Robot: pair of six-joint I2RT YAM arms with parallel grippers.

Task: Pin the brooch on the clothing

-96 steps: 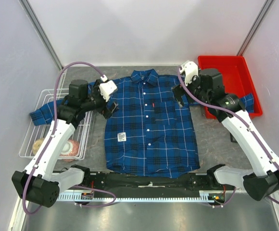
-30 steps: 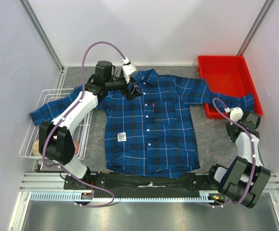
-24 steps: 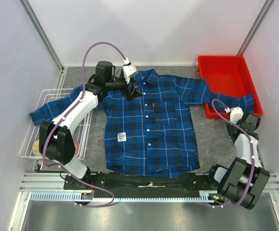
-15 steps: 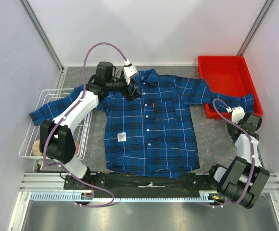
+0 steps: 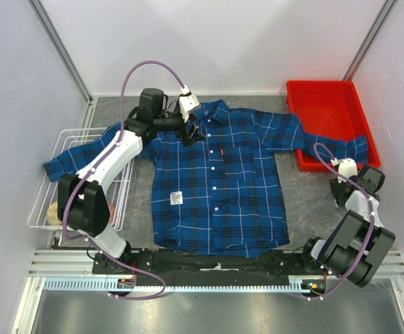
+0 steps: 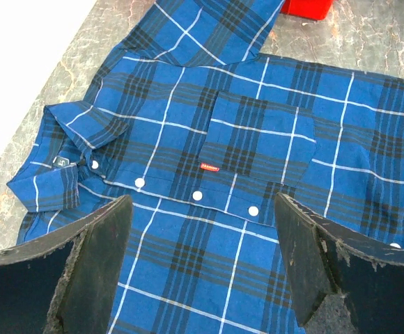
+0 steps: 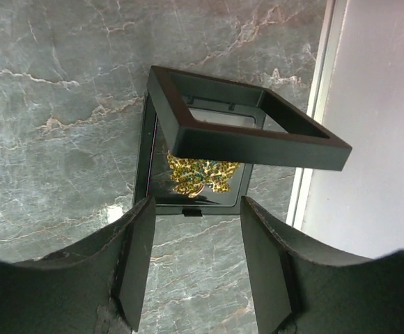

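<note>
The blue-and-black plaid shirt (image 5: 219,188) lies flat and buttoned on the table, collar at the far side. My left gripper (image 5: 191,132) hovers open over the collar and upper chest. In the left wrist view the shirt (image 6: 251,146) shows its pocket, red tag and white buttons between the wide-open fingers of the left gripper (image 6: 202,268). My right gripper (image 5: 338,189) is at the table's right edge. In the right wrist view it (image 7: 193,271) is open, just short of an open black box (image 7: 247,142) holding the gold leaf brooch (image 7: 200,174). The lid partly covers the brooch.
A red bin (image 5: 327,104) stands at the back right with the shirt's sleeve draped over its rim. A white wire basket (image 5: 59,142) on the left holds round items under the other sleeve. A metal rail and wall (image 7: 369,104) run close beside the box.
Both arms left the shirt's shoulders: the left went to the collar, the right folded back to the right edge. In the last second the right wrist shifted slightly further right; the left stayed still.
</note>
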